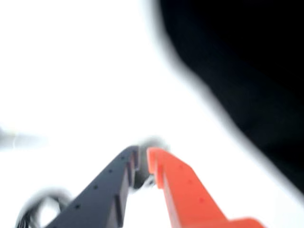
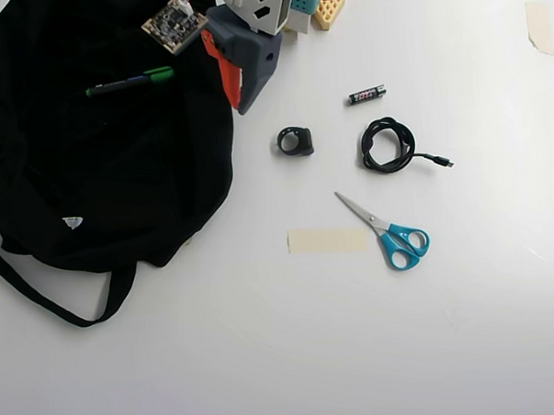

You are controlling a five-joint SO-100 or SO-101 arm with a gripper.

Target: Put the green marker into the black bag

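While the wrist view is blurred, it shows the gripper (image 1: 142,164) with its dark and orange fingers nearly together and nothing clear between them; the black bag (image 1: 247,71) fills the one-to-three o'clock corner over a bright white table (image 1: 71,71).

From overhead, the green marker (image 2: 130,82) lies on the bag (image 2: 101,178) at ten o'clock, seemingly on top of the fabric, not visibly inside. The gripper (image 2: 233,92) hangs just beside the bag's edge, empty. Scissors (image 2: 388,232), a cable (image 2: 386,146) and a battery (image 2: 367,95) lie well apart.
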